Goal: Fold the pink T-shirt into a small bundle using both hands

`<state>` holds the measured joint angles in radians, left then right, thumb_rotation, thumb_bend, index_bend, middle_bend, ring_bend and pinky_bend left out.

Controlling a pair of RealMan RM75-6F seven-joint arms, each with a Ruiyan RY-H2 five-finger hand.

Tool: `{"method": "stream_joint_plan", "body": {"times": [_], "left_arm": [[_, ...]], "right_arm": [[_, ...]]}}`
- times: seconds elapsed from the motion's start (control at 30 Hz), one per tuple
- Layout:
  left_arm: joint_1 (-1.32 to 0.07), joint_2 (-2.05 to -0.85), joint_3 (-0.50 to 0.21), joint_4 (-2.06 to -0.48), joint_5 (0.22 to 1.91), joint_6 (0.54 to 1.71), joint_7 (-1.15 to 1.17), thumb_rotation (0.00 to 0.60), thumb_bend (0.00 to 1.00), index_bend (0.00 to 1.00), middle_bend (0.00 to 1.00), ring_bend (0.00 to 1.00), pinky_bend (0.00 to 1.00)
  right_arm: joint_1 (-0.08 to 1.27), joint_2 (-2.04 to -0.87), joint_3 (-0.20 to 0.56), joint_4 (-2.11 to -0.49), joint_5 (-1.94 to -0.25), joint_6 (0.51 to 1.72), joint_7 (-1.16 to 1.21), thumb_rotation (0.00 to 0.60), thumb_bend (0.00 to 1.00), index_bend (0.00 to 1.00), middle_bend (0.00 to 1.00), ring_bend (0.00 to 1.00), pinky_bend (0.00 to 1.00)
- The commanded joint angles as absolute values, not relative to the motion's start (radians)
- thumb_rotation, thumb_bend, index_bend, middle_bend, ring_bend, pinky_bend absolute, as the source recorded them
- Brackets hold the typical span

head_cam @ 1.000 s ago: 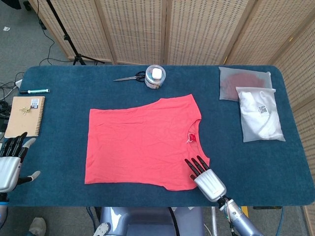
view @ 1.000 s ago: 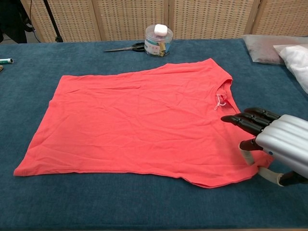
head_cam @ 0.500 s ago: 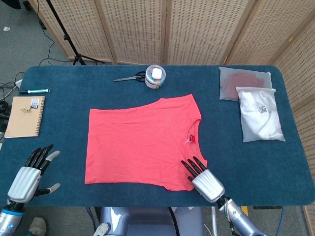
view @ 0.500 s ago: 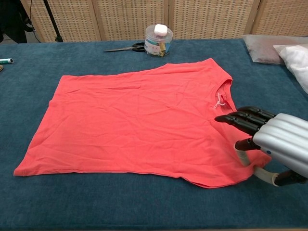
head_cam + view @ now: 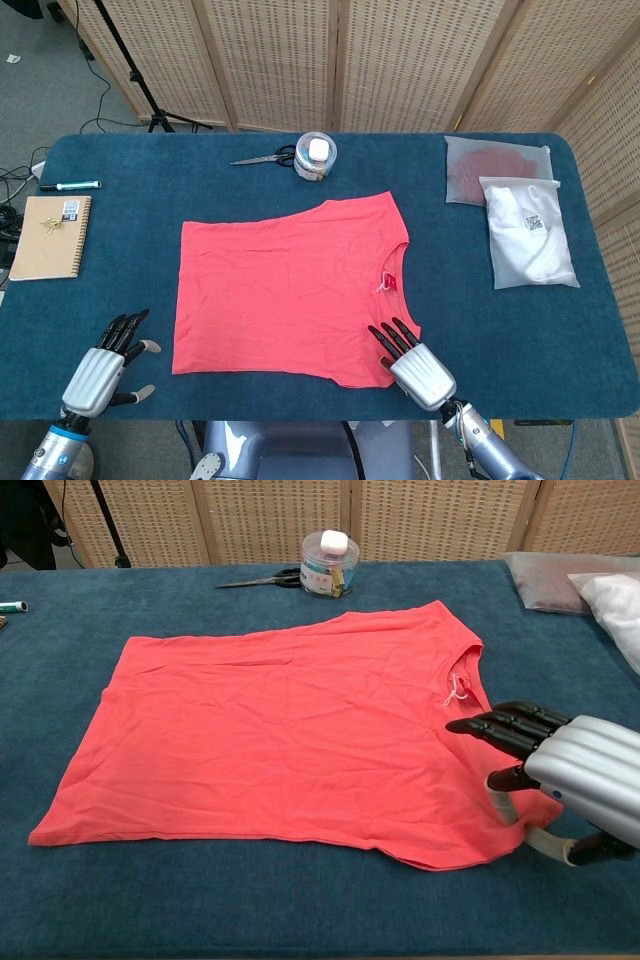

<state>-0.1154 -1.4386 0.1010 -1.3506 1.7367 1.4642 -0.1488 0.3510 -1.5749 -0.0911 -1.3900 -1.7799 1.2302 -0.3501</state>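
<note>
The pink T-shirt point(image 5: 290, 290) lies spread flat on the blue table point(image 5: 130, 160), neckline toward the right; in the chest view the T-shirt point(image 5: 290, 730) fills the middle. My right hand point(image 5: 415, 365) is at the shirt's near right corner with dark fingers point(image 5: 505, 728) stretched over the cloth and the thumb by the hem, pinching the corner between thumb and finger. My left hand point(image 5: 105, 365) is open over the bare table, a little left of the shirt's near left corner. The chest view shows only the right hand point(image 5: 565, 775).
Scissors point(image 5: 262, 158) and a clear jar point(image 5: 316, 155) sit at the back. A notebook point(image 5: 50, 236) and a pen point(image 5: 70, 185) lie at the far left. Two plastic bags point(image 5: 528, 232) lie at the right. Folding screens stand behind the table.
My left hand has moved right along the near table edge toward the shirt's near left corner. My right hand edged slightly left over the corner, then held still.
</note>
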Motion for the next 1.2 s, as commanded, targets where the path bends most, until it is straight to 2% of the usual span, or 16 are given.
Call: {"method": "stream_joint_plan", "body": {"times": [0.03, 0.53, 1.2], "left_arm": [[-0.126, -1.463, 0.100, -1.346, 1.721, 1.436, -0.122, 0.600, 0.14, 0.43, 0.00, 0.00, 0.00], [-0.145, -1.573, 0.082, -1.224, 1.671, 1.396, -0.139, 0.600, 0.18, 0.44, 0.00, 0.00, 0.00], [-0.164, -1.620, 0.080, -1.209, 1.641, 1.365, -0.132, 0.600, 0.20, 0.44, 0.00, 0.00, 0.00]], "right_arm": [[0.353, -1.577, -0.092, -1.391, -1.780, 1.233, -0.340, 0.600, 0.44, 0.56, 0.04, 0.00, 0.00], [0.360, -1.573, -0.092, -1.383, -1.771, 1.239, -0.317, 0.600, 0.47, 0.56, 0.04, 0.00, 0.00], [0.362, -1.576, -0.095, -1.378, -1.761, 1.238, -0.320, 0.600, 0.47, 0.56, 0.04, 0.00, 0.00]]}}
